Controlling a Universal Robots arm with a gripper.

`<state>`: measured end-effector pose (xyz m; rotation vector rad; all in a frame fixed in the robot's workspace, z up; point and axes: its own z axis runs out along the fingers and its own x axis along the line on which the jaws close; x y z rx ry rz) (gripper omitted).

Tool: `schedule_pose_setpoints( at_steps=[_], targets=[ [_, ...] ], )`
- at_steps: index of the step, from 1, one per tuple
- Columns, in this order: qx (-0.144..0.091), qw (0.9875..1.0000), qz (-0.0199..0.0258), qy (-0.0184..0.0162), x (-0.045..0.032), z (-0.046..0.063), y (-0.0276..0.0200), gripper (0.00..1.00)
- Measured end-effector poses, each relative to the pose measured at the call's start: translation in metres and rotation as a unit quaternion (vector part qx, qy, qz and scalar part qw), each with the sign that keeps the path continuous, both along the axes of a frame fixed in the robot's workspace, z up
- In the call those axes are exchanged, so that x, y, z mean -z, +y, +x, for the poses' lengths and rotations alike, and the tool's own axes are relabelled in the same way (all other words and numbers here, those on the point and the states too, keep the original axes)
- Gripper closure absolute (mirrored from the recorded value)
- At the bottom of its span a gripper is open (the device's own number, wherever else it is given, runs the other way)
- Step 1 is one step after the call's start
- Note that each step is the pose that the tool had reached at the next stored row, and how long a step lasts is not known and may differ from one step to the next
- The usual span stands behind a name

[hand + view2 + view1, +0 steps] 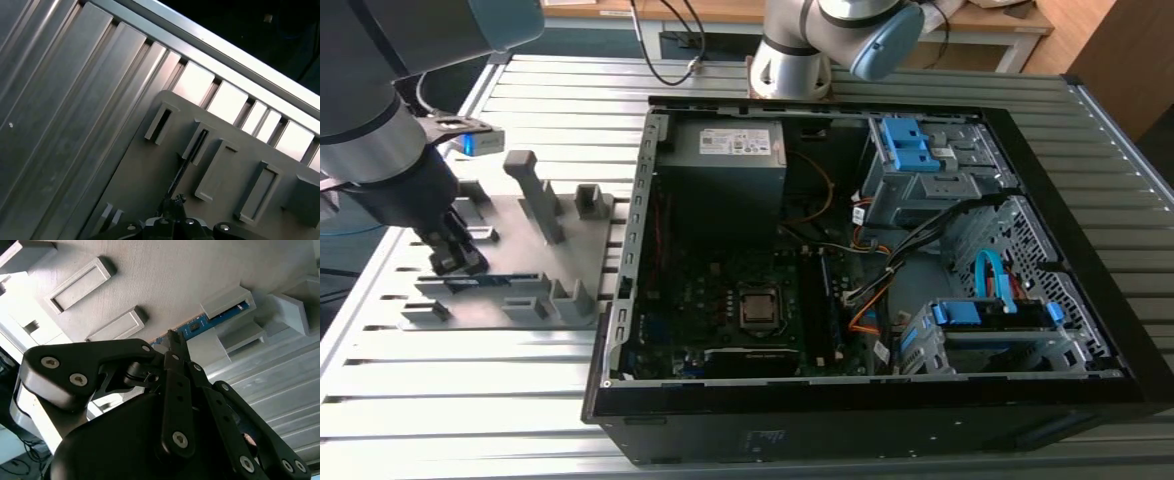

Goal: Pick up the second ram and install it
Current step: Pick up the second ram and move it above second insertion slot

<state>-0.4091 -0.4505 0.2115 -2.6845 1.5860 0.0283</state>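
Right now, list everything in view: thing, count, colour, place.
ram: 1, blue-green, on edge in the plate's holders
plate: 1, grey, on the table, exterior view's left
case: 1, black, open, beside the plate on the exterior view's right
power supply: 1, grey, inside the case
brackets: 2, blue, inside the case
table: 1, silver, slatted, under everything
arm base: 1, silver, beyond the case
tool: 1, black, over the plate, at the ram
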Motion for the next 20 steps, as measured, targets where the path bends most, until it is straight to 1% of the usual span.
schedule_pose_setpoints(
  at_steps=[3, 6, 13, 14, 20],
  targets=[
    [0.018, 0.9998, -0.0004, 0.0, 0.0001, 0.0, 0.0, 0.9],
    [0.034, 0.9994, -0.0007, 0.0, 0.0001, 0.0, 0.0, 0.9],
    [0.068, 0.9977, -0.0008, 0.0001, 0.0002, 0.0, 0.0, 0.9],
    [0.089, 0.9961, -0.0009, 0.0, 0.0003, 0.0, 0.0, 0.9],
    [0.112, 0.9937, -0.0009, 0.0001, 0.0003, 0.0, 0.0, 0.9]
  ],
)
